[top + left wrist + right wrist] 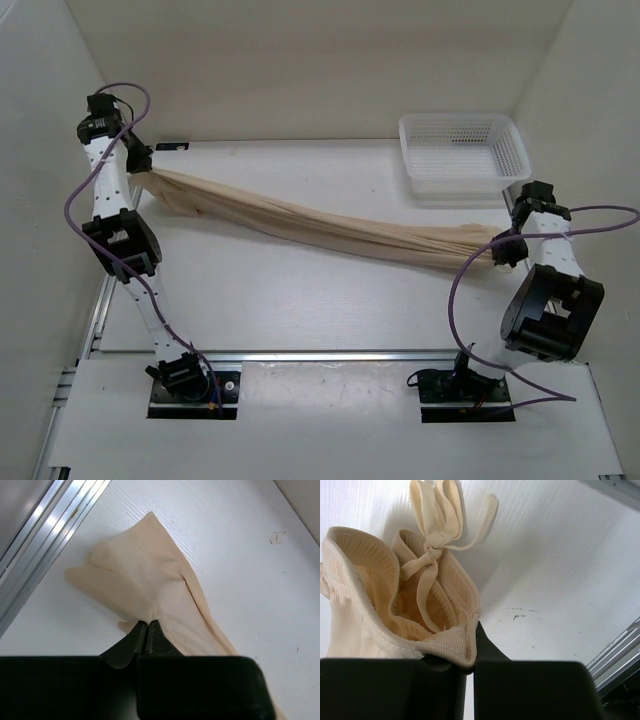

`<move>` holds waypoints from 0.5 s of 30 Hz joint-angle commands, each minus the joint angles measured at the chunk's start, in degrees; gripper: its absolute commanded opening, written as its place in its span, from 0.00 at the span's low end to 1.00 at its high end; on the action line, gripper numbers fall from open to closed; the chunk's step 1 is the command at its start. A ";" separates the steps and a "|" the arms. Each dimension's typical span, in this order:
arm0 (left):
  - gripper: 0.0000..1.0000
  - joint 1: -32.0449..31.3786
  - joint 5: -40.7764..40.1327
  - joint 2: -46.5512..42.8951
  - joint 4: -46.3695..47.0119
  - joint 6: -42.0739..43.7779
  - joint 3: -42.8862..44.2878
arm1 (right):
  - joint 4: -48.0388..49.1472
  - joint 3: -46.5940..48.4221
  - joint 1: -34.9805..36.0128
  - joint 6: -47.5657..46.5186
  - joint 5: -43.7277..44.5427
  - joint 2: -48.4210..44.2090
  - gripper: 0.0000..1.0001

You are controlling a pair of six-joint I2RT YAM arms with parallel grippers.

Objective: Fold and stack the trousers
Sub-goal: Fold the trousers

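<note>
Left gripper (pixel 146 628): jaws pinched tight on a bunch of the trousers (pixel 330 225) at the leg end. The loose hem fans out just past the fingertips, above the table (pixel 300 300); can't tell if it touches. A metal rail (pixel 45 545) runs off to the side of these fingers.

Right gripper (pixel 472 632): jaws clamped on the ribbed waistband (pixel 365 605), its edge squeezed between the fingers. The waist opening gapes beside the fingers, and the knotted drawstring (pixel 434 547) hangs just beyond the tips.

The trousers stretch as one twisted band between the two grippers, pulled fairly taut across the table. A white mesh basket (pixel 462 150) sits beyond the right fingers, near but apart from the cloth.
</note>
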 commanded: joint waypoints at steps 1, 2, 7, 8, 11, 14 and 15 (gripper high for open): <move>0.11 0.99 -3.30 -6.72 -0.65 1.77 -2.04 | -0.18 -1.46 -1.14 0.64 2.90 -4.18 0.00; 0.11 0.99 -5.05 -7.60 -0.65 1.77 -4.06 | -0.18 -2.25 -1.14 0.64 2.90 -4.97 0.00; 0.21 0.99 -9.81 -14.19 -1.88 0.64 -19.80 | -1.41 -7.44 -3.69 1.26 4.66 -12.25 0.00; 0.30 0.99 -9.81 -14.98 -1.88 0.63 -21.12 | -2.01 -8.06 -4.30 0.21 4.66 -13.23 0.07; 0.80 0.99 -7.27 -17.80 -1.27 0.63 -23.85 | -2.55 -8.07 -4.84 -0.32 7.12 -15.26 0.53; 0.93 0.99 -6.65 -18.51 -1.27 0.63 -23.60 | -3.86 -5.00 -4.84 0.29 5.72 -15.26 0.74; 0.94 0.99 -6.65 -18.51 -1.27 0.63 -23.07 | -3.87 -4.03 -4.84 0.29 4.76 -14.74 0.74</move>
